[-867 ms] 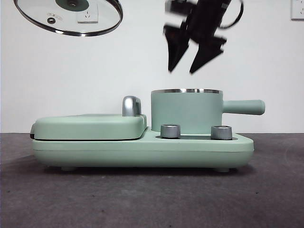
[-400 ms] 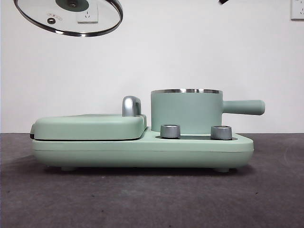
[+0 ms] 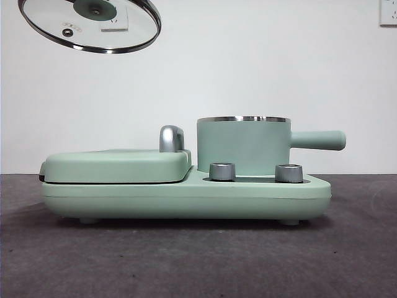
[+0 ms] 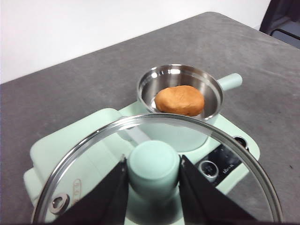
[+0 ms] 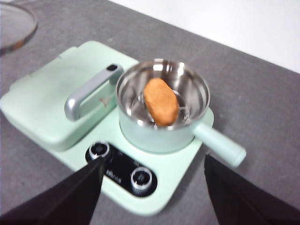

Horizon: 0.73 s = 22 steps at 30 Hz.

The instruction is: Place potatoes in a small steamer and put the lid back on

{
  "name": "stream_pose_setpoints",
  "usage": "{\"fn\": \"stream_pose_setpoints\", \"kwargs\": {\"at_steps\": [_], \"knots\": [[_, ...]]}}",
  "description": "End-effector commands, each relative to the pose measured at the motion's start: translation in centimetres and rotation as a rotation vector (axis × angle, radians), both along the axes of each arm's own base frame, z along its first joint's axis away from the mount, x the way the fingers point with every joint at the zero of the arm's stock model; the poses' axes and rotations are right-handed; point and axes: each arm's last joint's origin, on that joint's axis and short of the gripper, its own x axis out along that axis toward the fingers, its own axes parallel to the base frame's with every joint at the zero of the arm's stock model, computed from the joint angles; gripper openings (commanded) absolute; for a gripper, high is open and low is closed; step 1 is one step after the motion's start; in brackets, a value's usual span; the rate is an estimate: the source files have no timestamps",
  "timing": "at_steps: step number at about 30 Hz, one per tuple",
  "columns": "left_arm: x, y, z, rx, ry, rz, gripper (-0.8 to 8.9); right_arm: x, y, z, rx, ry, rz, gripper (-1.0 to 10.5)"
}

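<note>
Inside the small steamer (image 5: 161, 110) your potato (image 5: 161, 101) now lies — the right pincer (image 5: 154, 197) has withdrawn, jaws apart and empty; left pincer (image 4: 152, 180) grips the lid (image 4: 154, 173) aloft, ready for capping.

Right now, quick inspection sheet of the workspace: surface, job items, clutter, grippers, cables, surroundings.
Surface: dark grey table.
Potato: lying inside the small steamer, which sits on the mint-green cooker base.
Lid: off the pot, held up in the air by its knob.
Clutter: nothing seen.
Left gripper: shut on the knob.
Right gripper: open, empty, drawn back from the cooker.
Cables: a black one by the right arm.
Surroundings: white wall, wall socket.
</note>
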Motion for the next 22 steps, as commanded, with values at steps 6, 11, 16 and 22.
{"fn": "stream_pose_setpoints", "kwargs": {"at_steps": [6, 11, 16, 22], "knots": [[0.1, -0.4, 0.5, -0.020, -0.023, -0.037, 0.10, -3.6, -1.6, -2.2, 0.057, -0.046, -0.018, 3.3], [0.3, -1.3, 0.2, -0.013, -0.020, -0.071, 0.10, -4.7, -2.2, -2.7, 0.081, -0.056, -0.021, 3.3], [1.3, -3.1, 0.1, -0.036, -0.073, -0.125, 0.10, -4.8, -2.2, -2.7, 0.094, -0.049, -0.026, 3.3], [3.6, -5.7, -0.5, -0.077, -0.156, -0.166, 0.09, -4.8, -2.2, -2.7, 0.094, -0.048, -0.026, 3.3]]}}
